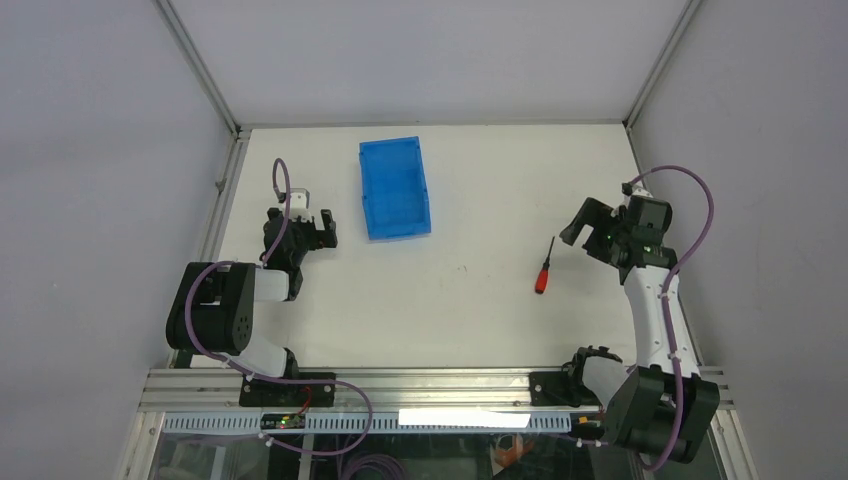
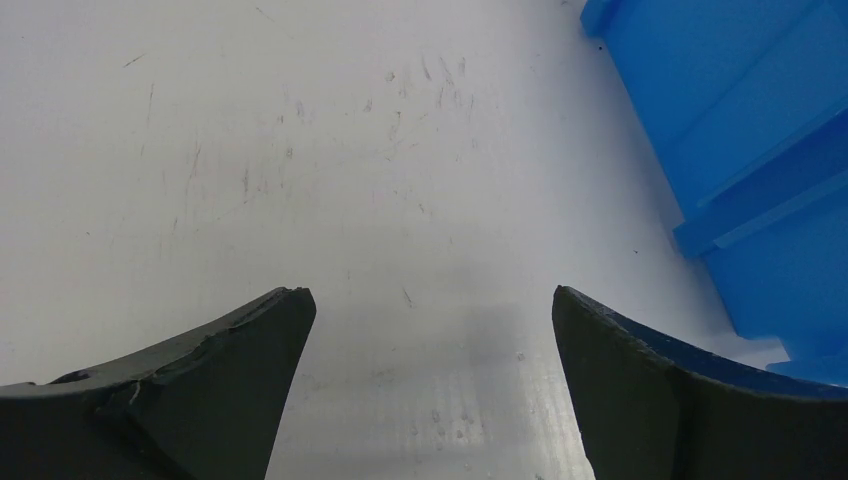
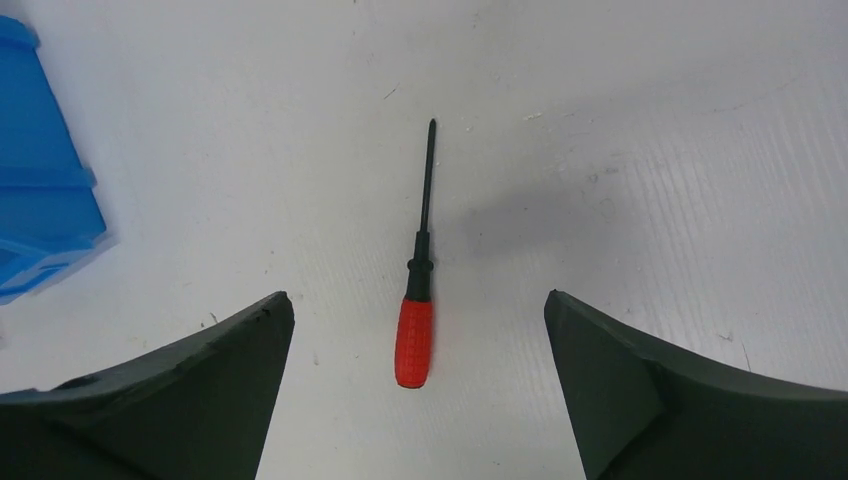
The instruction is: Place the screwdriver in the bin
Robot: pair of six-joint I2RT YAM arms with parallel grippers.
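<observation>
The screwdriver (image 1: 542,272), with a short red handle and a thin black shaft, lies flat on the white table right of centre. In the right wrist view the screwdriver (image 3: 415,330) lies between my open fingers, the handle nearest the camera. My right gripper (image 1: 578,224) is open, above and to the right of it, not touching it. The translucent blue bin (image 1: 394,187) stands upright at the back centre-left; it looks empty. My left gripper (image 1: 320,228) is open and empty, just left of the bin's near end. The bin's wall (image 2: 760,130) fills the right of the left wrist view.
The white table (image 1: 450,300) is enclosed by grey walls with metal rails at the left, back and right. A corner of the bin (image 3: 40,200) shows at the left of the right wrist view. Purple cables loop off both arms.
</observation>
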